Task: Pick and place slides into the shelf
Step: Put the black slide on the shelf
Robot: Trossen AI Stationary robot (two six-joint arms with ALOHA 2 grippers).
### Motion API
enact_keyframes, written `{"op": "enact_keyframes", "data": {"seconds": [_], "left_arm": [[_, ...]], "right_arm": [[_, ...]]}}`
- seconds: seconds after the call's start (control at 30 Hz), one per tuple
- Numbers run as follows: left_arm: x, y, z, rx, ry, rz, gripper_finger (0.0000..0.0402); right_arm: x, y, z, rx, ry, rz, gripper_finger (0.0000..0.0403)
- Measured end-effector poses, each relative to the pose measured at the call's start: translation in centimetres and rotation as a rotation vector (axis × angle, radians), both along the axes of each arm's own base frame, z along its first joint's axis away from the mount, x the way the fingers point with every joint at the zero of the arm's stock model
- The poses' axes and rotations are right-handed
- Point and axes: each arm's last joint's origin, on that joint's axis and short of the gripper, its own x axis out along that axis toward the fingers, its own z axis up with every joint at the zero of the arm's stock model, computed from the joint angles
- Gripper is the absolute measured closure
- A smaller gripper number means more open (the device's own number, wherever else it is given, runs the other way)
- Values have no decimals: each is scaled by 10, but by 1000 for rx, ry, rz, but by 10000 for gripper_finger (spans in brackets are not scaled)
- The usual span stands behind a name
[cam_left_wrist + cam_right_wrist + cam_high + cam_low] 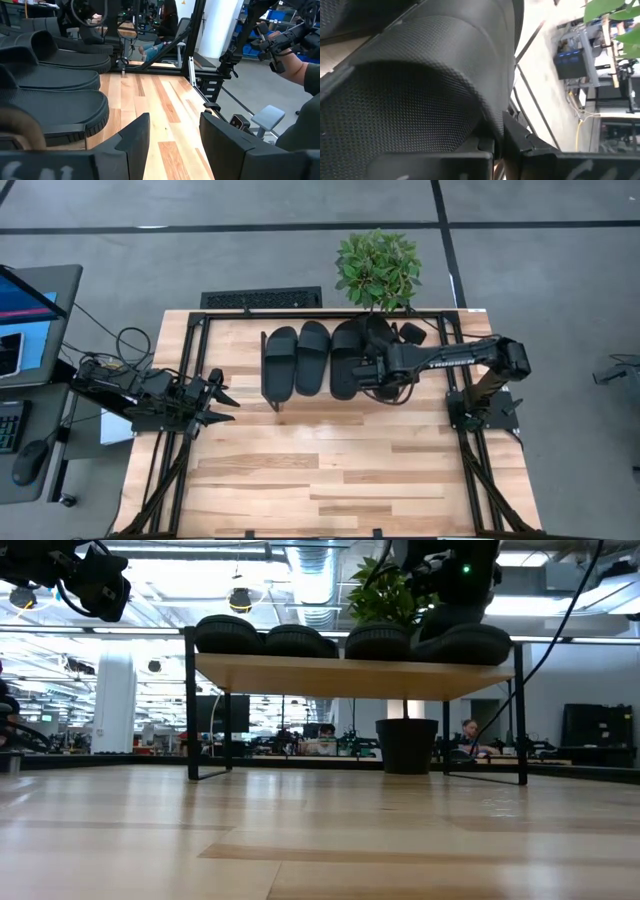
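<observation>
A: How will the slides (312,358) handle?

B: Judging by the matte, pebbled rubber in the right wrist view, light, a little springy and grippy rather than slick. Nothing fragile. The wide strap looks like the best hold: it arches clear of the sole, so a pincer finger can slip under it.

A: Where are they?

B: All four lie on the shelf (350,675) at the far side of the counter (330,470), side by side and touching. The rightmost slide (427,85) is under the right pincer (366,370), which is clenched on its strap, the textured band wedged between the fingers.

A: Which way do they run?

B: Long axes near-to-far, parallel to each other, soles down. From above I can't say for sure which end is the toe; the low view shows rounded ends at the shelf's near edge.

A: And the left arm?

B: It waits at the counter's left edge, away from the shelf, left pincer (172,137) released, fingers spread with bare wood showing between them
</observation>
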Motion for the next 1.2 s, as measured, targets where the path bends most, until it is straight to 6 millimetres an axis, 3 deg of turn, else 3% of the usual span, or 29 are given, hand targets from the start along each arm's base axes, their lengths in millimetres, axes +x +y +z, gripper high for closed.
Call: {"op": "enact_keyframes", "data": {"seconds": [0.47, 0.8, 1.2], "left_arm": [[0, 0, 0, 0, 0, 2, 242], [0, 0, 0, 0, 0, 1, 242], [0, 0, 0, -1, 0, 1, 242]], "right_arm": [[3, -15, 1, 99, 8, -13, 403], [20, -17, -25, 93, 129, 14, 403], [21, -19, -27, 178, 161, 53, 403]]}}
